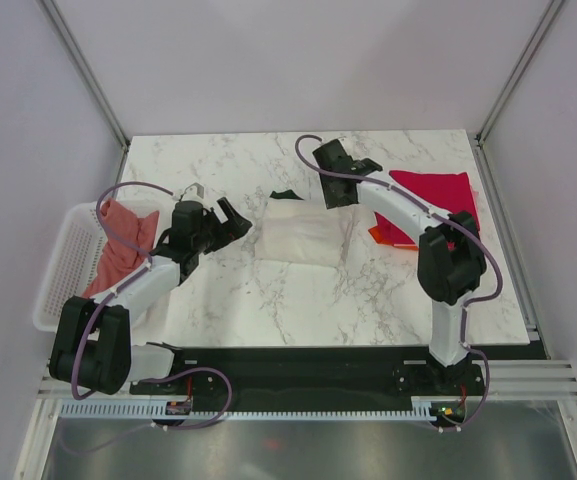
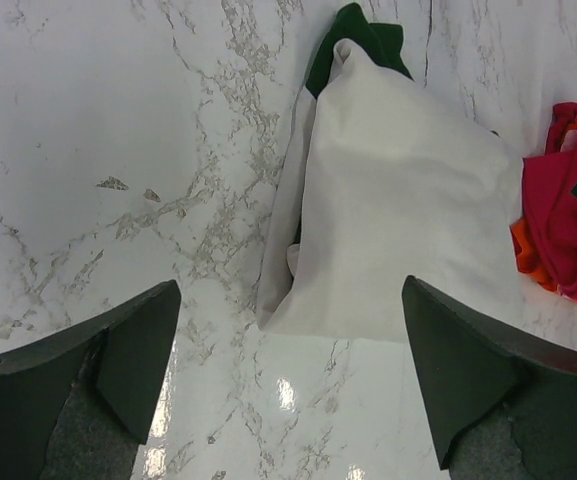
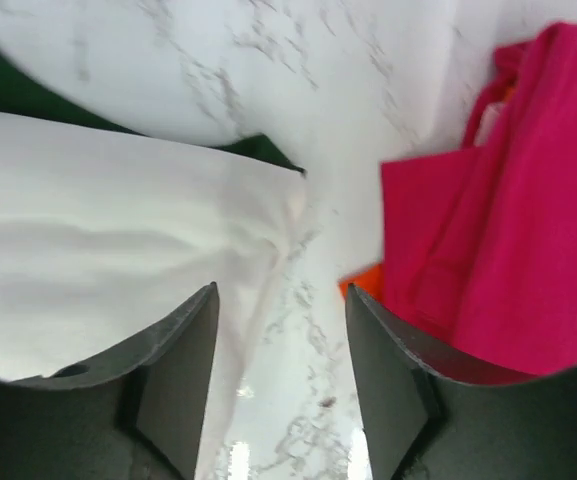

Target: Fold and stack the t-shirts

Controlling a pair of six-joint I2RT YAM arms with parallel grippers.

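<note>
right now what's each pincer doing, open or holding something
left pincer: open, holding nothing
right pincer: open, holding nothing

Glossy marble-look table (image 1: 298,300), matt soft cloth cream t-shirt (image 1: 303,235), white plastic lattice basket (image 1: 60,275).

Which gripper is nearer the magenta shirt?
Right. The right gripper hangs between the magenta shirt and the cream shirt; the left gripper is beyond the cream shirt, near the basket.

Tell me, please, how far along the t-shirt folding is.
Done: the magenta shirt lies folded on the orange one. In hand: the cream shirt looks folded but sits apart from that stack; left pincer and right pincer are open, empty. Remaining: stacking it, then the pink shirt in the basket.
</note>
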